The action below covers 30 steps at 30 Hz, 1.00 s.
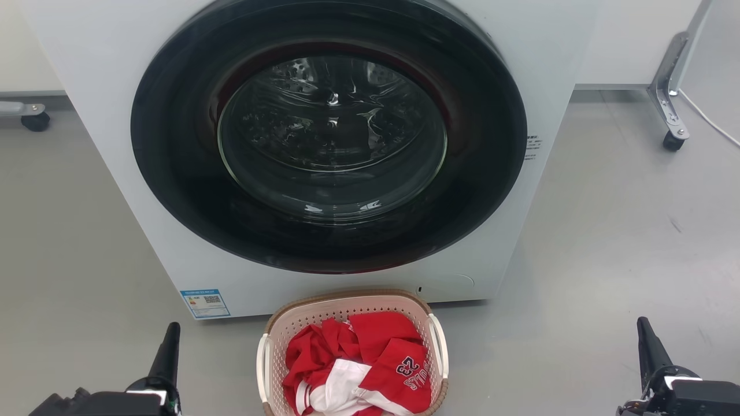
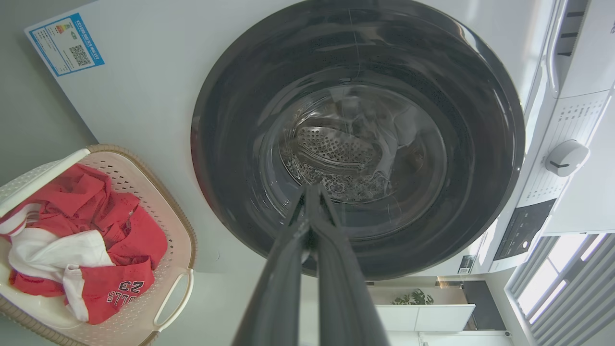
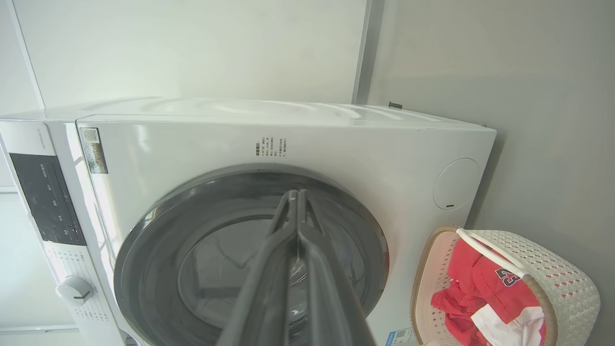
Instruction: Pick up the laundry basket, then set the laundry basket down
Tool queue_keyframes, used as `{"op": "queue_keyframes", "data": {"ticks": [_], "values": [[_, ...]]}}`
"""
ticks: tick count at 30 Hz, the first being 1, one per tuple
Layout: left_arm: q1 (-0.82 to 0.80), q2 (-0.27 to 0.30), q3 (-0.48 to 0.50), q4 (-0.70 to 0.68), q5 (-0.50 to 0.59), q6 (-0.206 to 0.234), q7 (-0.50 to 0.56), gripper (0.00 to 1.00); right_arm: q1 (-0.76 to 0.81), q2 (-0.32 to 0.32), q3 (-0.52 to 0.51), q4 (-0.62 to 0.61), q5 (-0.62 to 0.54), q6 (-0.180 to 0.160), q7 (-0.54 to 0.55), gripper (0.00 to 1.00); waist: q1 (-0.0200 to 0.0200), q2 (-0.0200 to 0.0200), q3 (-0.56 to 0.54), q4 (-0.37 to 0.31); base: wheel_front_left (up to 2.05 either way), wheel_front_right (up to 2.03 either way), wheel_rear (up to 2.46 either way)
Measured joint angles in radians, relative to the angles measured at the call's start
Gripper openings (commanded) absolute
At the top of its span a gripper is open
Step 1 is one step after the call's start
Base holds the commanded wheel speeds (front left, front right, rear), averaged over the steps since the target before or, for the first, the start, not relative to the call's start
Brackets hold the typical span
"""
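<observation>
The laundry basket [image 1: 300, 315] stands on the grey floor just in front of the washer, at the bottom middle of the head view. It is cream perforated plastic with a brown woven-look rim and white side handles, and holds red and white clothes [image 1: 361, 361]. The basket [image 2: 144, 192] appears at the left of the left wrist view, and the basket [image 3: 567, 274] at the lower right of the right wrist view. My left gripper [image 1: 170, 332] is shut, low and to the basket's left, holding nothing. My right gripper [image 1: 643, 326] is shut, far to the basket's right.
A white front-loading washer [image 1: 115, 115] with a closed dark round door [image 1: 329, 133] rises right behind the basket. A wheeled metal frame leg [image 1: 670, 110] stands at the back right, a castor [image 1: 34, 118] at the far left. A white cable [image 1: 708, 118] lies on the floor.
</observation>
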Motion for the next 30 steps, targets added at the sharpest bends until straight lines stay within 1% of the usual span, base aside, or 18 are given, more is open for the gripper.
{"op": "queue_keyframes", "data": {"ticks": [1, 3, 4, 6, 30], "values": [[-0.001, -0.001, 0.009, 0.003, -0.027, -0.008, 0.006, 0.00, 0.000, 0.000, -0.008, 0.009, 0.026, 0.005, 0.007, 0.00, 0.0000, 0.0000, -0.001, -0.001, 0.00, 0.00, 0.00], [-0.014, -0.002, 0.015, 0.010, -0.074, -0.009, 0.018, 0.00, -0.002, 0.002, -0.018, 0.016, 0.071, 0.013, 0.016, 0.00, 0.0000, 0.0000, -0.002, -0.002, 0.00, 0.00, 0.00], [-0.019, -0.002, 0.016, 0.011, -0.084, -0.017, 0.022, 0.00, -0.003, 0.002, -0.021, 0.018, 0.081, 0.016, 0.021, 0.00, 0.0000, 0.0000, -0.002, -0.002, 0.00, 0.00, 0.00], [-0.021, -0.002, 0.016, 0.011, -0.097, -0.017, 0.023, 0.00, -0.008, 0.002, -0.022, 0.018, 0.084, 0.017, 0.023, 0.00, 0.0000, 0.0000, -0.002, -0.002, 0.00, 0.00, 0.00], [-0.021, -0.003, 0.017, 0.013, -0.099, -0.017, 0.023, 0.00, -0.018, 0.003, -0.023, 0.019, 0.084, 0.017, 0.023, 0.00, 0.0000, 0.0000, -0.002, -0.002, 0.00, 0.00, 0.00]]}}
